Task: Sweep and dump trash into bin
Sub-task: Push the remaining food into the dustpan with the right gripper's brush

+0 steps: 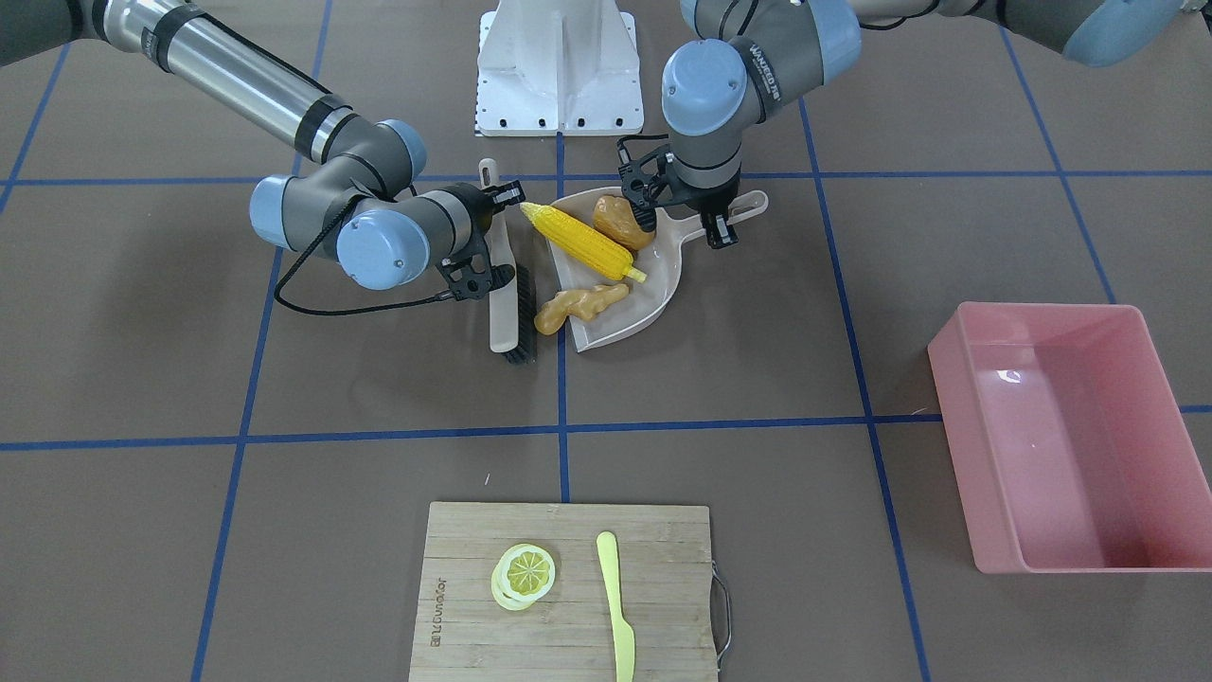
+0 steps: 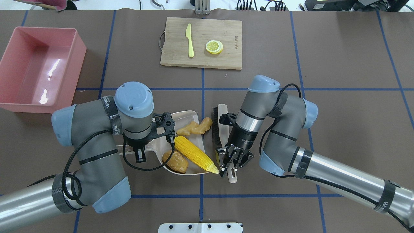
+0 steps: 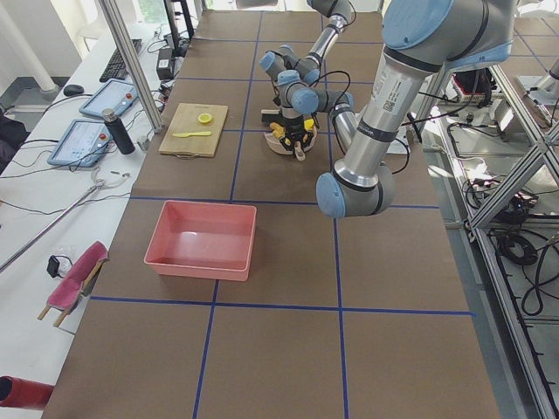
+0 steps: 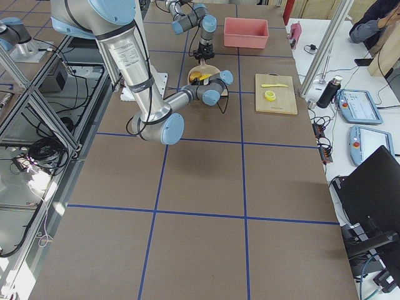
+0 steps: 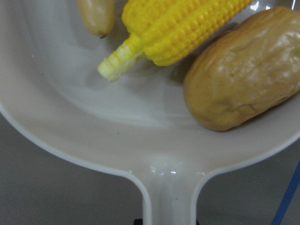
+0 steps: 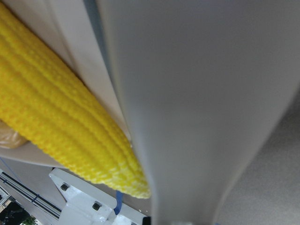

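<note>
Three toys occupy the beige dustpan (image 1: 630, 313): ribbed yellow corn cob (image 1: 582, 243), glossy brown potato (image 1: 620, 223), knobbly tan ginger root (image 1: 573, 308) overhanging its lip, per exterior views only. Left tool (image 1: 718, 232) clamps its handle; right tool (image 2: 229, 168), the black-bristled brush (image 1: 502, 317).

The grey-and-blue left arm (image 2: 93, 129) was bent at the elbow with its wrist pointing straight down. Its black two-finger left gripper (image 2: 139, 154) was clamped on the handle of the beige plastic dustpan (image 2: 189, 115). The matching right arm (image 2: 323, 168) reached in low with its wrist near level, and the right gripper (image 2: 230, 166) gripped the white-handled black-bristled brush (image 2: 222, 119).
</note>
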Tool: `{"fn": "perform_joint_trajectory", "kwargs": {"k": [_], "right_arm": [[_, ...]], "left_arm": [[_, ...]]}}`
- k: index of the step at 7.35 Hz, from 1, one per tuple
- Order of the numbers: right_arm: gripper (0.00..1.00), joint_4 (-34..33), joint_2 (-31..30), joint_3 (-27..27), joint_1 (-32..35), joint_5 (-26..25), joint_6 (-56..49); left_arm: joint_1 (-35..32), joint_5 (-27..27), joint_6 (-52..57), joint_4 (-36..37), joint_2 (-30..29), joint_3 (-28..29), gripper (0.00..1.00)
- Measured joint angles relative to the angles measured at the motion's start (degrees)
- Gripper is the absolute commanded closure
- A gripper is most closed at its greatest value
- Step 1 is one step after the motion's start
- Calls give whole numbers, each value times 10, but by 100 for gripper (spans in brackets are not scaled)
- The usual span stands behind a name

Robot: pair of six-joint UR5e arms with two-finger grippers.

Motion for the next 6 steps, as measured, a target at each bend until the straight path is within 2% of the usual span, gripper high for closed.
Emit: {"fn": "perform_joint_trajectory", "kwargs": {"k": [6], "right_arm": [[100, -12, 42, 0, -36, -34, 34]], "left_arm": [[-17, -25, 1, 0, 0, 0, 100]]}}
